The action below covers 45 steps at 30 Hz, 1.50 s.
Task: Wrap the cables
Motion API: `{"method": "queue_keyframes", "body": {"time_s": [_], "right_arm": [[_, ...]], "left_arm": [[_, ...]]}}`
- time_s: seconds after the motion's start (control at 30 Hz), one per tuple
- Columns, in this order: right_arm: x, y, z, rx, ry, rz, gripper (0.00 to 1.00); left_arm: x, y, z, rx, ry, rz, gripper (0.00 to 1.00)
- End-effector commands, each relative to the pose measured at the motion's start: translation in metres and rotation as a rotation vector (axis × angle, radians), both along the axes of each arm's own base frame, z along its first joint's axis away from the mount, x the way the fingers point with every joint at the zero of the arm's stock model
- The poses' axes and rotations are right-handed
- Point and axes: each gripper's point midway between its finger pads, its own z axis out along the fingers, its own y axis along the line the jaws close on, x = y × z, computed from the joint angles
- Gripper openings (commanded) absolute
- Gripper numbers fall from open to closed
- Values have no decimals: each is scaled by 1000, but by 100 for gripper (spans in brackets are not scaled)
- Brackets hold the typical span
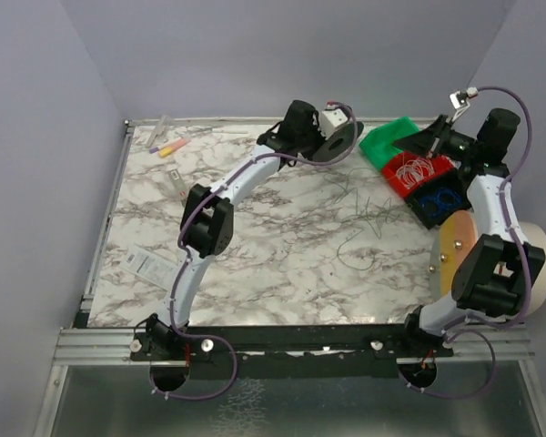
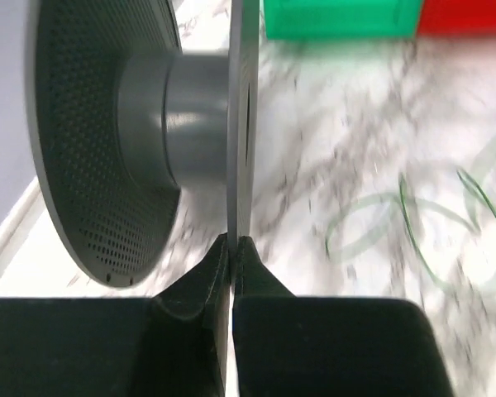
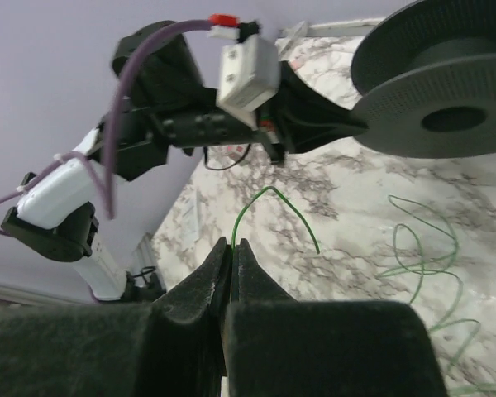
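A black perforated spool (image 1: 344,138) stands on edge at the back of the marble table. My left gripper (image 2: 234,241) is shut on the thin rim of one flange of the spool (image 2: 190,107). My right gripper (image 3: 234,245) is shut on the end of a thin green cable (image 3: 269,190), which arches up and hangs free above the table. In the top view the right gripper (image 1: 405,144) is over the green bin (image 1: 382,146). More loose green cables (image 1: 364,218) lie curled mid-table, seen too as loose green cables (image 3: 422,256) in the right wrist view.
A red bin (image 1: 396,185) holds whitish coiled wires (image 1: 417,168), with a black bin of blue cables (image 1: 426,211) beside it. A big white roll (image 1: 539,264) stands at the right edge. Markers (image 1: 168,147) lie at the back left and a paper label (image 1: 146,262) at the left.
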Motion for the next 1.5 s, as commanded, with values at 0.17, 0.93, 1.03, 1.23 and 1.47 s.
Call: {"method": "queue_keyframes", "body": {"time_s": [0.17,0.93,1.03,1.23,1.47], "right_arm": [[3,78,38,172,145,230,1],[-47,232,-28,401,470,485,1],[-44,229,-25,391,450,513,1],[-38,216,-10,305,328,556,0],[-32,213,-18,193,317,500,0]], "left_arm": [[-101,105,126,305,-199,8,0],[-195,138,39,444,-12,96,0],[-197,136,46,423,0,71,0],[-195,133,86,332,11,10,0],[-211,129,113,272,42,-119,0]]}}
